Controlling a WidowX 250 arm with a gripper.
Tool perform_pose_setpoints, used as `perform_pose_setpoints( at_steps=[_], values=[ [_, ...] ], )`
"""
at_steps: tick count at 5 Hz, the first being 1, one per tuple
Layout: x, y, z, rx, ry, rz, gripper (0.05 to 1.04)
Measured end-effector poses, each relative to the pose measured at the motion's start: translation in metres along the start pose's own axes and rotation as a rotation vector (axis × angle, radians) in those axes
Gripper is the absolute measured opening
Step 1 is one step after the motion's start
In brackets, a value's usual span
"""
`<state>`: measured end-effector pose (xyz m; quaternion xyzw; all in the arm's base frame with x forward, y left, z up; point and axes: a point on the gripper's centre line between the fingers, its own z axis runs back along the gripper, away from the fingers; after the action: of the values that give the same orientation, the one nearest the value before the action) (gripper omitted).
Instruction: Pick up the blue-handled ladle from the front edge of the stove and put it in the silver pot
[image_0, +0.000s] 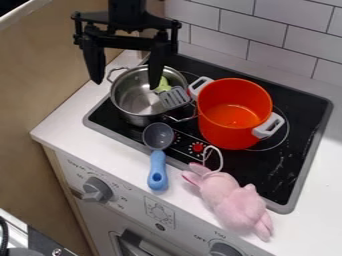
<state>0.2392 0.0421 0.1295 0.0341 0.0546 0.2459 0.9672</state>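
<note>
My black gripper (125, 77) hangs over the back left of the stove, its two fingers spread wide with nothing between them. Below it stands a steel pot (130, 97), with a grey slotted spatula (175, 98) and something green (162, 85) at its right side. An orange pot (234, 112) with white handles stands to the right. In front of the steel pot lies a ladle with a grey bowl and blue handle (157, 172), across the stove's front edge. A pink plush rabbit (234, 200) with a white loop lies on the front right edge.
The black stove top (284, 180) has a grey rim and sits in a white counter (73, 125). White wall tiles (274, 50) rise behind it, and a tan panel (40, 70) stands at the left. Grey knobs (98, 190) and an oven handle are on the front face.
</note>
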Motion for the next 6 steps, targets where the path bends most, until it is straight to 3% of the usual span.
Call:
perform_pose_setpoints(
  at_steps=[2, 6],
  values=[
    [-0.012, -0.004, -0.026, 0.023, 0.032, 0.013, 1.001],
    [-0.027, -0.042, -0.046, 0.016, -0.001, 0.1, 1.001]
  ],
)
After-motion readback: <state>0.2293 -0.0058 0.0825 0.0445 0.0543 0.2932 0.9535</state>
